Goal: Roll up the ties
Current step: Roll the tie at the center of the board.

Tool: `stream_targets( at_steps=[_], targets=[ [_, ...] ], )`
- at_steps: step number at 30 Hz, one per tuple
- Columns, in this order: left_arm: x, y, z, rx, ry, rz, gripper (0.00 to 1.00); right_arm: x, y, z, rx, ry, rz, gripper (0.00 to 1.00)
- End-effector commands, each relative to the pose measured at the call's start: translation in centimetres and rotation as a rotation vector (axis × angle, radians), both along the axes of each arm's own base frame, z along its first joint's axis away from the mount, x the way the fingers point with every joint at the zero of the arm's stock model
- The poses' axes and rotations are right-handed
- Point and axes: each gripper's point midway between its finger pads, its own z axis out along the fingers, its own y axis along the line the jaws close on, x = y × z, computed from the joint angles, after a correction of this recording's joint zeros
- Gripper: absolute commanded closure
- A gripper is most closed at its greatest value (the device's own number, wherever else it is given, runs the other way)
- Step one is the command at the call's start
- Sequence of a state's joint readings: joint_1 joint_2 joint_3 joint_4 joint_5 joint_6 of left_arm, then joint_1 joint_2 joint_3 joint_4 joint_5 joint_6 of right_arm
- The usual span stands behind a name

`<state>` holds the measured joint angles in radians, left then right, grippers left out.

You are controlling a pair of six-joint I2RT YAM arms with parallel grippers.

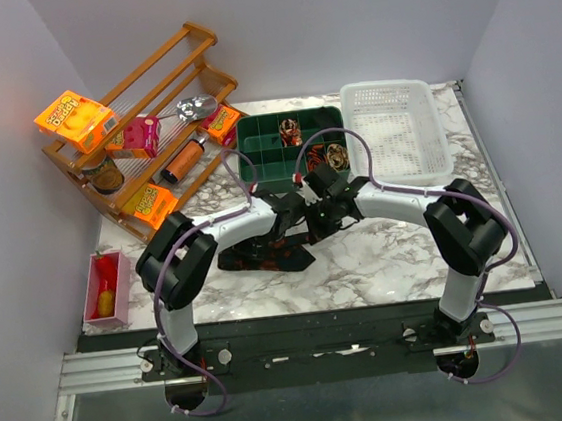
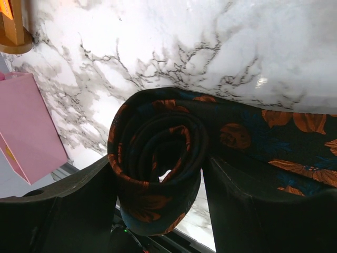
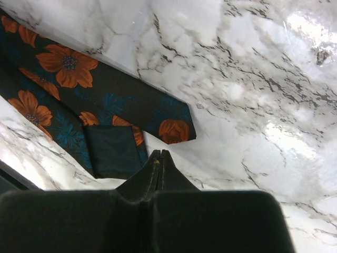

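The tie is laid flat on the marble-patterned table, its long axis running off to the right of the left gripper. Between that gripper's dark fingers the wound part is pinched as a soft, loose coil. The right gripper is held empty with its fingers pressed together, just short of the tie's pointed end, where matte dark fabric with orange flowers and blue leaves is shown. The left arm is judged the nearer for rolling, which would have to be carried along the flat length toward that point.
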<state>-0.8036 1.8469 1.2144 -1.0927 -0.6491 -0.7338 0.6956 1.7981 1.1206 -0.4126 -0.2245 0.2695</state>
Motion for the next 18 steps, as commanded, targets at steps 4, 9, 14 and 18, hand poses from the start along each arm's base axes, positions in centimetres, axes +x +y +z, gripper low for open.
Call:
stream_targets(
  at_steps=[4, 9, 14, 18],
  targets=[
    [0.6, -2.4, 0.5, -0.031, -0.046, -0.02, 0.28, 0.8, -0.7, 1.0, 0.009, -0.045, -0.015, 0.98],
    [0.5, -3.1, 0.5, -0.044, -0.042, -0.024, 0.27, 0.7, -0.8, 1.1, 0.011, -0.044, -0.013, 0.98],
    [0.7, -3.6, 1.1, -0.079, -0.055, -0.027, 0.23, 0.8, -0.9, 1.1, 0.013, -0.046, -0.016, 0.98],
    [0.8, -4.6, 1.7, -0.166, -0.074, -0.042, 0.23, 0.8, -1.0, 1.1, 0.013, -0.046, -0.016, 0.98]
  ],
)
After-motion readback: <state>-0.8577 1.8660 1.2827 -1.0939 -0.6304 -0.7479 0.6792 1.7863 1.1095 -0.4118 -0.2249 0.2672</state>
